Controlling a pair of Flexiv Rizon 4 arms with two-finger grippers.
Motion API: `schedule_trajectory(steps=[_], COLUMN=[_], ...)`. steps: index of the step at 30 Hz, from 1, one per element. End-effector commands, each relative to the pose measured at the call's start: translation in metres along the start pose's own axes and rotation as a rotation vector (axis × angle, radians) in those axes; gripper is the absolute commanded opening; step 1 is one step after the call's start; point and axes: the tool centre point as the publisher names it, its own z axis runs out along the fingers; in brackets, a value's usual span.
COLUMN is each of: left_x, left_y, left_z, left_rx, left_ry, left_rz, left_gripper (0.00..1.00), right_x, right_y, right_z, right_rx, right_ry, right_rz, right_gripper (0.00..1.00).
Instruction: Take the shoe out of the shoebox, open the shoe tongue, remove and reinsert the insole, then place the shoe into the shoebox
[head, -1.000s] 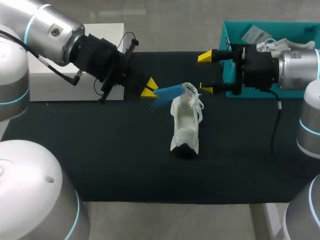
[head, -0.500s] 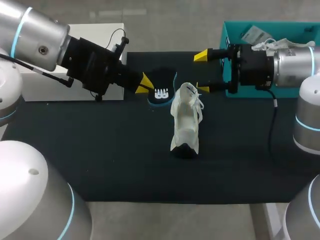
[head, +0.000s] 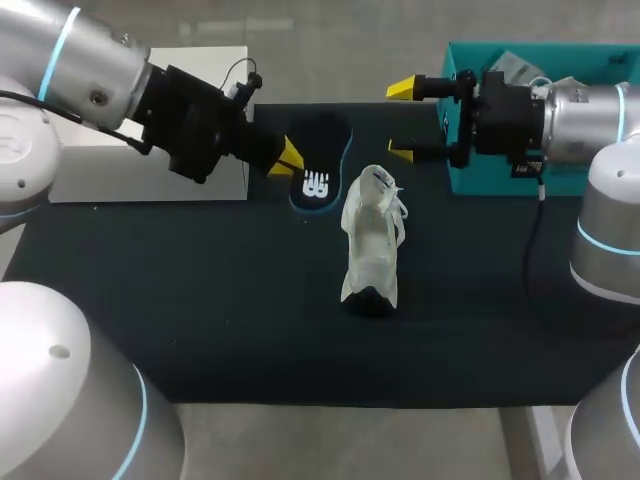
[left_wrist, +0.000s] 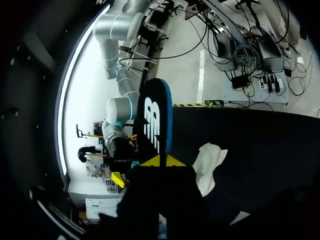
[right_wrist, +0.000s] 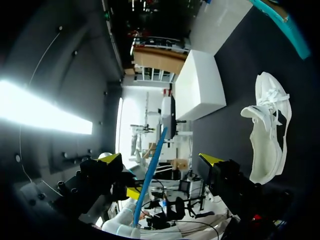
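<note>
Status: we judge the task to be about halfway through.

Done, as far as the views show:
- The shoe (head: 370, 255) is out of the shoebox (head: 450, 65). It lies on the black mat (head: 200, 300) near the middle of the table, with its toe toward the far edge and its opening toward the near edge.
- The mouth of the shoe looks spread, with the laces loose at the far end. We judge the tongue to be open, though the inside is too small to confirm.
- The insole (head: 318, 165) is out of the shoe. It is held clear of the mat, just beyond the shoe's toe and to its left, printed face up.

Hands:
- The left gripper (head: 287, 163) is clamped on one end of the insole. In the left wrist view both yellow tips pinch it, and the insole (left_wrist: 154, 120) stands out ahead of the fingers with the shoe (left_wrist: 209, 165) lying beside it.
- The right gripper (head: 402, 120) is spread wide and holds nothing. It sits just in front of the shoebox's left wall, beyond the shoe's toe. In its own view the right gripper (right_wrist: 160, 160) faces the insole (right_wrist: 150, 175) edge-on, and the shoe (right_wrist: 267, 140) is off to one side.

Outstanding:
- The insole has not yet been put back in the shoe.
- The shoe has not yet been returned to the shoebox.

Also noted: a white block (head: 100, 170) at the mat's far left corner.
</note>
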Motion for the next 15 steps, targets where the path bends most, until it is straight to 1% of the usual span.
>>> schedule_trajectory(steps=[1,6,9,11,13,15], left_x=[-0.018,-0.026,-0.027,-0.029,-0.029,-0.03], left_y=[0.034,0.05,0.06,0.065,0.069,0.072], left_z=[0.013,0.021,0.026,0.03,0.034,0.038], left_rx=[0.001,0.0,-0.02,-0.027,-0.037,-0.047], left_ry=[0.091,0.105,0.133,0.137,0.141,0.149], left_rz=[0.078,0.118,0.171,0.195,0.221,0.247], left_gripper=[0.0,0.0,0.0,0.0,0.0,0.0], right_x=[0.007,0.014,0.015,0.015,0.015,0.015], right_y=[0.009,0.01,0.012,0.012,0.012,0.012], right_z=[0.008,0.009,0.011,0.012,0.014,0.016], right_rx=[0.019,0.032,0.037,0.04,0.048,0.058], right_ry=[-0.017,-0.023,-0.029,-0.034,-0.037,-0.039], right_rz=[0.0,-0.003,-0.001,0.005,0.014,0.021], right_gripper=[0.9,0.72,0.65,0.56,0.5,0.47])
